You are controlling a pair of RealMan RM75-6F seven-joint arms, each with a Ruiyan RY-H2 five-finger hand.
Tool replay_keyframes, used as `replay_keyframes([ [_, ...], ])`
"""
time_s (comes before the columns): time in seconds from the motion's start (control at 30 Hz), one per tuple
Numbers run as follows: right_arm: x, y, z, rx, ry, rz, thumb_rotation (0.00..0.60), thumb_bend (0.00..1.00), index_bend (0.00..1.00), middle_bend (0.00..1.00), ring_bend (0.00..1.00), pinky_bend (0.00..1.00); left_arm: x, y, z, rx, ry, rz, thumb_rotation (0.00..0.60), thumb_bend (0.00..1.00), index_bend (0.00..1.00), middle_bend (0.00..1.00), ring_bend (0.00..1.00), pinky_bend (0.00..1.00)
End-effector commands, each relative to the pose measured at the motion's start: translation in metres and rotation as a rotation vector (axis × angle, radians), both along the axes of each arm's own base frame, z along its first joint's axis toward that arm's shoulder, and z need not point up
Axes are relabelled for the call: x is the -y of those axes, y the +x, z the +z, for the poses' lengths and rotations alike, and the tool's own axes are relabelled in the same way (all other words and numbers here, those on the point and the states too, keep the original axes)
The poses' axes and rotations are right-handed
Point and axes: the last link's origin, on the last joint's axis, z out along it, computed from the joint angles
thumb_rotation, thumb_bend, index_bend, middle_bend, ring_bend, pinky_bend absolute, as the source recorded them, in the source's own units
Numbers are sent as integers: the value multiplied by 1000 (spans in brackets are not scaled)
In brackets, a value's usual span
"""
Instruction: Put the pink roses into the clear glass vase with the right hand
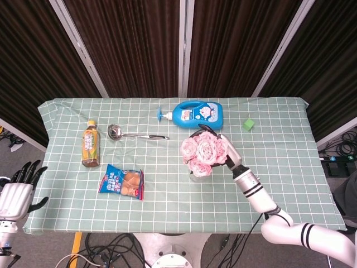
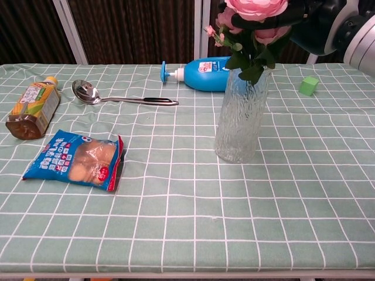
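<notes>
The pink roses (image 2: 256, 8) stand with their stems down inside the clear glass vase (image 2: 240, 120), green leaves bunched at its rim. My right hand (image 2: 321, 24) reaches in from the upper right, and its dark fingers (image 2: 291, 16) still hold the bunch just under the blooms. From the head view the roses (image 1: 203, 151) cover nearly all of the vase (image 1: 196, 176), and the right hand (image 1: 227, 156) sits close against their right side. My left hand (image 1: 18, 191) hangs off the table's near left corner, fingers spread and holding nothing.
A blue lotion bottle (image 2: 205, 73) lies behind the vase, and a green cube (image 2: 309, 85) sits at the back right. A metal ladle (image 2: 117, 97), a tea bottle (image 2: 33, 108) and a blue snack packet (image 2: 78, 160) lie on the left of the checked cloth (image 2: 187, 222).
</notes>
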Motion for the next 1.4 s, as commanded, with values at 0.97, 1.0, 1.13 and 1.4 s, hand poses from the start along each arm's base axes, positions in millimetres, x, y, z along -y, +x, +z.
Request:
replay_keyframes([
  [0.97,-120,-172,104,-1079,-304,-202,600,15,0,0,0,0,-1,12,-4,14,1,-20,600,176,150,22,0,192],
  [1.0,-126,-179,105,-1147,-361,-205,600,10,0,0,0,0,-1,12,-5,17,1,-21,600,176,149,22,0,192],
  [1.13,-148,-210,105,-1428,-536,-215,600,0,0,0,0,0,-2,14,-7,37,-1,-16,600,176,149,22,0,192],
  [1.4,-166,-241,98,-1517,-543,-275,600,0,0,0,0,0,0,16,-11,41,-10,-20,600,176,150,22,0,192],
])
